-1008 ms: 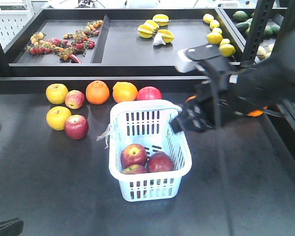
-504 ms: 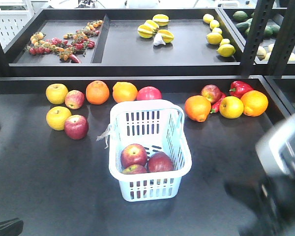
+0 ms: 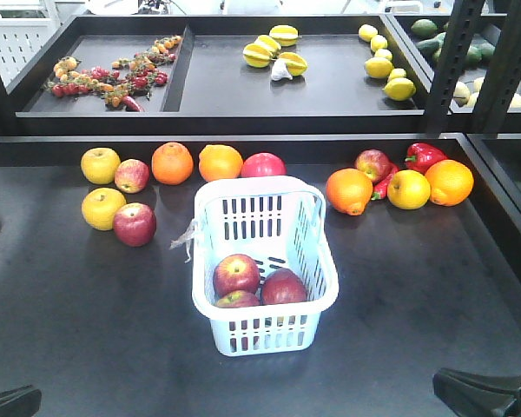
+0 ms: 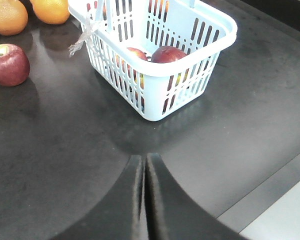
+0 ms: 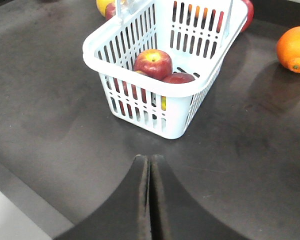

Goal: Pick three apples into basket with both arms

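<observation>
I see three dark red round apples (image 3: 253, 283) lying inside the pale blue slotted plastic basket (image 3: 205, 287), which stands on the black counter (image 3: 87, 330) ahead of both arms' clenched, empty fingers (image 4: 144, 200) (image 5: 150, 200), its long axis running away from them; neither is clearly nearer.

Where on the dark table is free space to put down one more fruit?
Bare table lies left of the basket, below the red apple, and right of the basket, below the orange. The back row of fruit is crowded, from the yellow fruit to the red pepper.
</observation>
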